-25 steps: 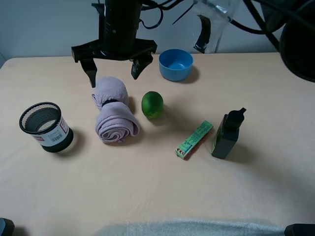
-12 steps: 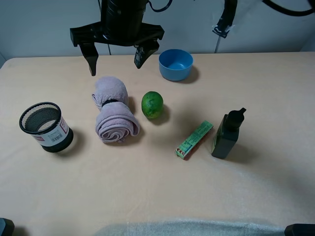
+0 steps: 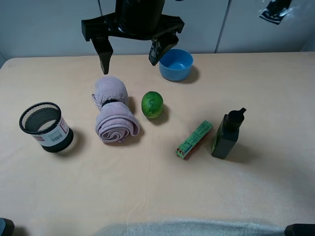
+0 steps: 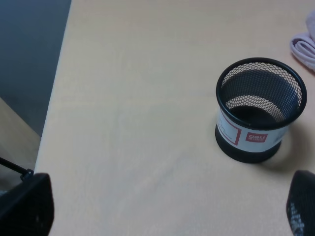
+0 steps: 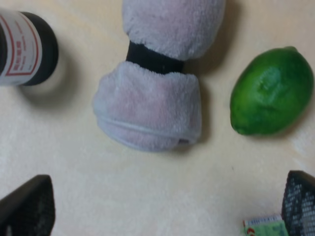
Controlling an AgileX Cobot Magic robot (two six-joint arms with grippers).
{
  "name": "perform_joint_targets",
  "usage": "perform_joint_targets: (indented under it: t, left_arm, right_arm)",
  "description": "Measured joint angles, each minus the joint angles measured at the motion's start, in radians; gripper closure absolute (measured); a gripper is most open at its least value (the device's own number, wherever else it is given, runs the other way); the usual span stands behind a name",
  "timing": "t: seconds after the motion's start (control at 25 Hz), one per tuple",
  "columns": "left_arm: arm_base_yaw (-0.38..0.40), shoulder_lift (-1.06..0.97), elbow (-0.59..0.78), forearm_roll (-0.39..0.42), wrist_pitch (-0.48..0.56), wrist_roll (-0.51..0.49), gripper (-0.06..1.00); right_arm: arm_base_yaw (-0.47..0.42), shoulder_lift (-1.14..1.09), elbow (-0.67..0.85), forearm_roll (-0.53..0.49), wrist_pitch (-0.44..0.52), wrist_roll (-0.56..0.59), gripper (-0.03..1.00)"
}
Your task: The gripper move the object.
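A rolled lilac towel (image 3: 114, 110) with a black band lies left of centre, and a green lime (image 3: 152, 104) sits just to its right. My right gripper (image 3: 130, 64) hangs high above the back of the towel, open wide and empty. In the right wrist view the towel (image 5: 157, 108) and the lime (image 5: 270, 91) lie apart on the table beyond the right gripper (image 5: 163, 201). My left gripper (image 4: 162, 204) does not show in the exterior view. In the left wrist view its fingertips (image 4: 24, 204) stand wide apart and empty, near a black mesh cup (image 4: 258, 105).
The mesh cup (image 3: 45, 127) stands at the left. A blue bowl (image 3: 175, 64) is at the back. A green box (image 3: 195, 139) and a dark pump bottle (image 3: 227, 133) are at the right. The table's left edge (image 4: 54, 98) drops off near the cup.
My right gripper has risen and shifted to the right, away from the towel, still open. A dark arm part at the upper right has moved out toward the corner.
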Motion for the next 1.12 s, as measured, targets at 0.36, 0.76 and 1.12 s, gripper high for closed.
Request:
perform_joint_targets:
  t: [0.36, 0.76, 1.12]
  left_arm:
    - [0.000, 0.000, 0.000, 0.000, 0.000, 0.000, 0.01]
    - [0.000, 0.000, 0.000, 0.000, 0.000, 0.000, 0.01]
    - [0.000, 0.000, 0.000, 0.000, 0.000, 0.000, 0.01]
  right_arm:
    - [0.000, -0.168, 0.107, -0.059, 0.000, -0.022, 0.28]
    - [0.000, -0.385, 0.192, -0.116, 0.003, -0.072, 0.28]
    - [0.000, -0.575, 0.249, -0.158, 0.003, -0.173, 0.28]
